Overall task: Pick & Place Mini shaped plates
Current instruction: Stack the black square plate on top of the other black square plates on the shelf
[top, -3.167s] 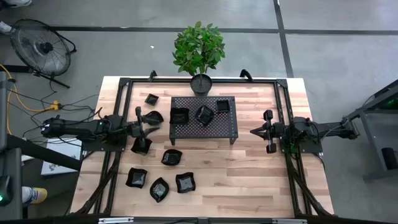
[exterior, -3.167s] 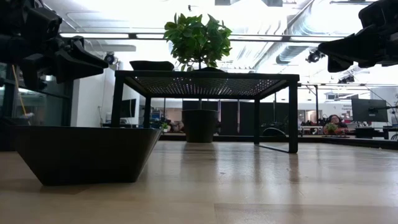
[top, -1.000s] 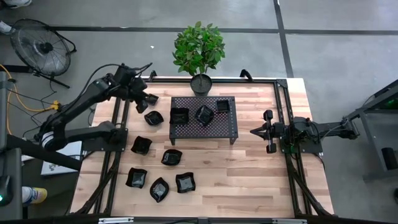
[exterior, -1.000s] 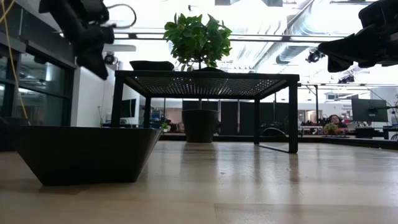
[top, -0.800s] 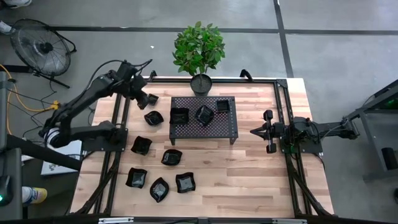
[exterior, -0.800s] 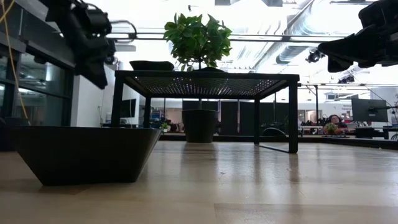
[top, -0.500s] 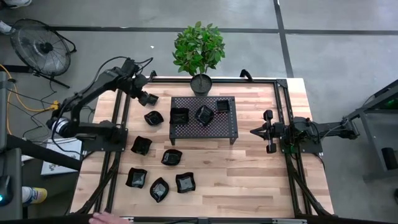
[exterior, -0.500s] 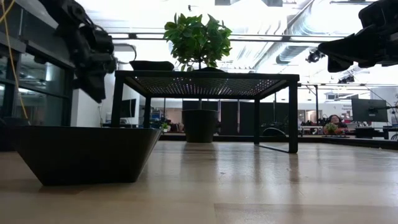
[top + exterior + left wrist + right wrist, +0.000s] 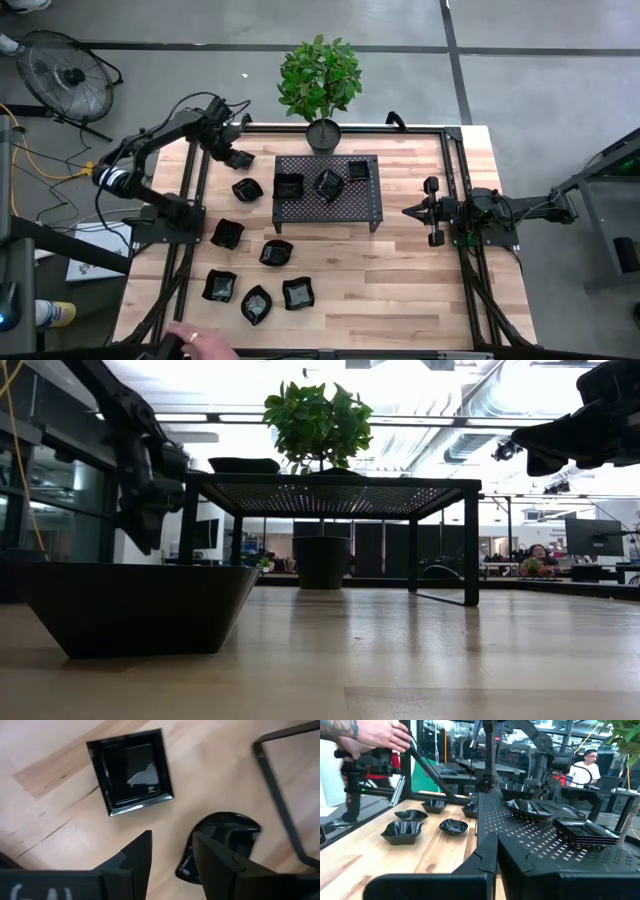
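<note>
We see left gripper open, empty | square plate just ahead of it | right gripper closed, empty, beside rack

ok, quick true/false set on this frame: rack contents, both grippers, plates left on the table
1. More than three plates sit on the rack. True.
2. The left gripper holds a plate. False: its fingers are open and empty, above a square plate on the table.
3. The right gripper is shut and off to the rack's right. True.
4. All plates are already on the rack. False: several lie on the wood to the left and in front of it.
5. The potted plant stands on the rack. False: it stands behind it.
</note>
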